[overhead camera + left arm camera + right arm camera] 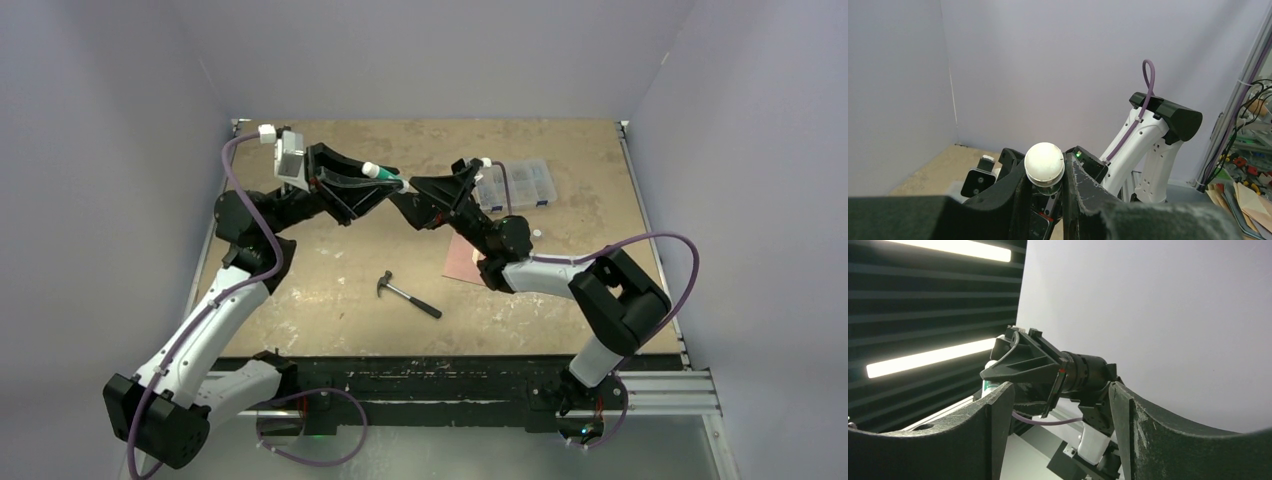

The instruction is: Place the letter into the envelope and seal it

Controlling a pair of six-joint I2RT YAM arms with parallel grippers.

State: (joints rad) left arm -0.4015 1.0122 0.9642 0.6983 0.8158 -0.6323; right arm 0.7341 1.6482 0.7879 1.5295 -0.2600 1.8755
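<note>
Lying on the scuffed brown tabletop well below both raised hands, the flat salmon-pink paper is half hidden under the right arm, so letter or envelope, can't tell. Left gripper pinches a white-capped green glue stick, label unreadable. Right gripper sits just beside it, fingers spread, holding nothing.

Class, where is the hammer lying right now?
Top view: the hammer lies mid-table between the two arms, just left of the pink paper.
</note>
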